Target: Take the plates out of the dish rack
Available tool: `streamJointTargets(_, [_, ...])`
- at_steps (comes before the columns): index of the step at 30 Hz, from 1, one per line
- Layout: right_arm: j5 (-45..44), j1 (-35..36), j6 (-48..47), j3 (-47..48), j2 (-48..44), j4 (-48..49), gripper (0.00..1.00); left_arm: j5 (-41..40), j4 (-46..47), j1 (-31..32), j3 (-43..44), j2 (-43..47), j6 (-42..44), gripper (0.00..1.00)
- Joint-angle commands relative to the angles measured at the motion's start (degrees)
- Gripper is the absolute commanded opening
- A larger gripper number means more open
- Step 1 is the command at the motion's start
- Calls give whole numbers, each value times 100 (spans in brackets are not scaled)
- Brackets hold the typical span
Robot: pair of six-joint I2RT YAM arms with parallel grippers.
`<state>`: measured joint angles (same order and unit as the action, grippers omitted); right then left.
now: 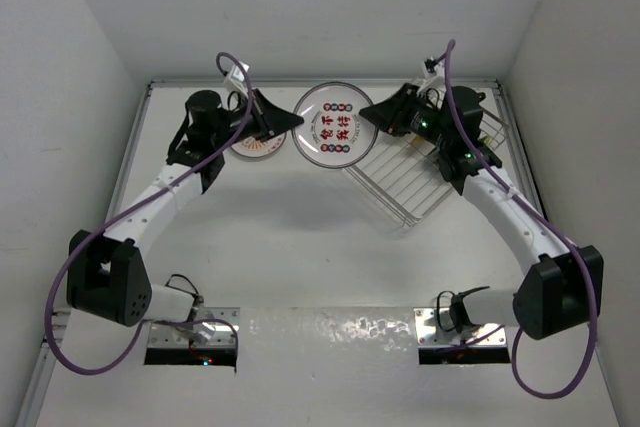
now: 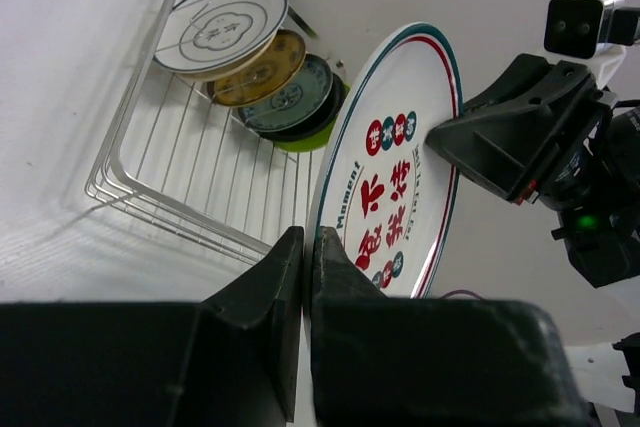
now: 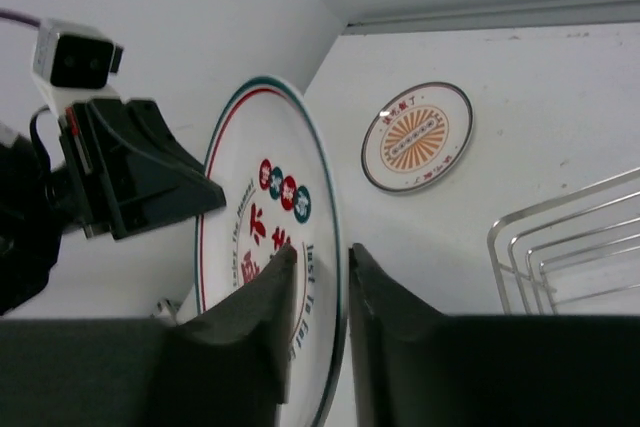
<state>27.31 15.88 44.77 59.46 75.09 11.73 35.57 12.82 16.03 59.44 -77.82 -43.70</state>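
Left claw (image 2: 308, 247) grips white, red-lettered plate (image 1: 335, 125); right claw opens around its rim.

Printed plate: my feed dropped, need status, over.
Left end effector shut on printed plate, right end effector opening at opposite rim. Other plates in dish rack. Orange plate on table, apart.

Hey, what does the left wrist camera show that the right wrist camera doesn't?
Only the left wrist view shows the row of plates leaning in the dish rack: white ringed, tan, teal, black, green. Only the right wrist view shows the orange sunburst plate lying flat on the table. Both show the large printed plate with a gripper at each side of its rim, the left gripper shut on it and the right gripper straddling it, plus some rack wire.
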Motion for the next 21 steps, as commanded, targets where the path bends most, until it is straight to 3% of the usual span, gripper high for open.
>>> streamJointTargets(1, [12,73,207,74,58,639,30,-584,117,-4,15,109,-165,0])
streamJointTargets(3, [-259,73,111,144,102,226,57,-1276,-410,-91,6,170,-226,0])
streamJointTargets(6, [-603,56,-74,215,120,-415,85,-1745,-465,-319,-222,302,-489,0])
streamJointTargets(10, [-1577,-85,-241,390,76,-1712,92,-2158,-673,-793,-407,329,-674,0])
streamJointTargets(15, [-2511,-190,-434,365,-292,-2499,93,-3477,-1588,-1558,-31,-355,-806,0])
streamJointTargets(21, [-2731,-190,-969,338,-793,-2929,94,-3364,-1695,-2007,901,-1823,-851,0])
